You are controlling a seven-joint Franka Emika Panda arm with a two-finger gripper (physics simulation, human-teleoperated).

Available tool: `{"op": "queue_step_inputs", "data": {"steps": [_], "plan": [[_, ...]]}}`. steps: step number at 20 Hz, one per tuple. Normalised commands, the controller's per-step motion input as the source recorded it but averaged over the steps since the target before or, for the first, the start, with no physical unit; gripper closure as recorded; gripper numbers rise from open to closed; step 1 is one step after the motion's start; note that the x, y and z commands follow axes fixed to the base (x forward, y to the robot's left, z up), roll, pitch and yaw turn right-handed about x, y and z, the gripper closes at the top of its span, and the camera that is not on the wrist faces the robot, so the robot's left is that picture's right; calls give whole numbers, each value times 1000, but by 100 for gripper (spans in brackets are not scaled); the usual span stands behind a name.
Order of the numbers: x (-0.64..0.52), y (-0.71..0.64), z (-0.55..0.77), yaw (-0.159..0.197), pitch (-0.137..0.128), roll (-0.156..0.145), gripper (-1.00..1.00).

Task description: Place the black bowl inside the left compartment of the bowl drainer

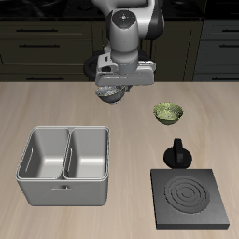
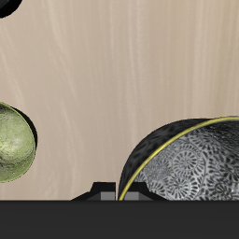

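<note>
The black bowl [image 1: 112, 92] hangs tilted under my gripper [image 1: 114, 86], which is shut on its rim, above the table behind the bowl drainer [image 1: 63, 194]. In the wrist view the bowl's speckled grey inside [image 2: 191, 161] shows close up, with the rim caught at the fingertips [image 2: 125, 189]. The bowl drainer stands near the table's front edge. Its left compartment [image 1: 44, 155] holds nothing, and neither does its twin beside it.
A small yellow-green bowl [image 1: 168, 113] [image 2: 13, 146] rests on the table beside the gripper. A flat black stove plate [image 1: 191, 196] lies near the front edge, with its black knob [image 1: 176, 153] just behind it. Dark cabinets line the back.
</note>
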Motion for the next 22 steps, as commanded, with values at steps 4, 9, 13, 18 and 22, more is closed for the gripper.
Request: {"op": "queue_step_inputs", "data": {"steps": [4,9,13,18,22], "plan": [[-15,-60,368,-10,-55,-15,100],[-1,-73,278,8,-43,-13,100],[-14,-67,203,-4,-26,-6,100],[76,-58,42,8,-11,-17,100],[60,-82,102,-2,-18,-14,100]]}}
